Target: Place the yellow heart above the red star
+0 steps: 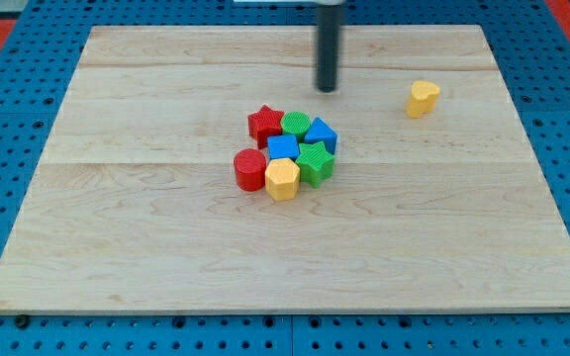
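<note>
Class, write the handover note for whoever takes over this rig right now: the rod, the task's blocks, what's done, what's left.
My tip: near the view's top, touching nothing, above and right of the cluster.
Small yellow heart block: alone toward the view's right.
Small red star block: top-left of the cluster, beside a green block.
Done: nothing yet; the heart is not above the star.
Left: push the heart toward the view's left until it sits just above the star.

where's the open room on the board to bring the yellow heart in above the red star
Bare wood lies between the yellow heart and my tip, and on above the red star. The red star's right and bottom sides are crowded by the cluster, green block touching it.
</note>
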Controlling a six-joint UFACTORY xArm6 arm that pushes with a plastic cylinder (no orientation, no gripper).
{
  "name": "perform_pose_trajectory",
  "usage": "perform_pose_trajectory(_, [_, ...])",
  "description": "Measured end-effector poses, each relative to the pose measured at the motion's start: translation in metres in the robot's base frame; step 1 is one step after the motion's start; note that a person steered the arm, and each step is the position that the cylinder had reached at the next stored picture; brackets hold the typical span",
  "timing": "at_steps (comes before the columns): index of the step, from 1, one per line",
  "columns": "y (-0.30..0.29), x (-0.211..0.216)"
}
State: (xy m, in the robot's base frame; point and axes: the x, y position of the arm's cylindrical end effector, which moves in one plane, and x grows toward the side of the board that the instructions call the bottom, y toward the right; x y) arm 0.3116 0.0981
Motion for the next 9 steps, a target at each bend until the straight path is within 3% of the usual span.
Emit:
perform_pose_trajectory(1, [0.104,-0.018])
perform_pose_trajectory(2, [0.149,-0.002])
perform_pose_trajectory(3, [0.112,0.025])
perform_pose_trajectory(4, [0.068,0.024])
perform_pose_trajectory(5, [0.044,0.031])
perform_pose_trajectory(6, [0.066,0.042])
perform_pose_trajectory(7, [0.017,0.056])
perform_pose_trajectory(9, [-0.064,0.010])
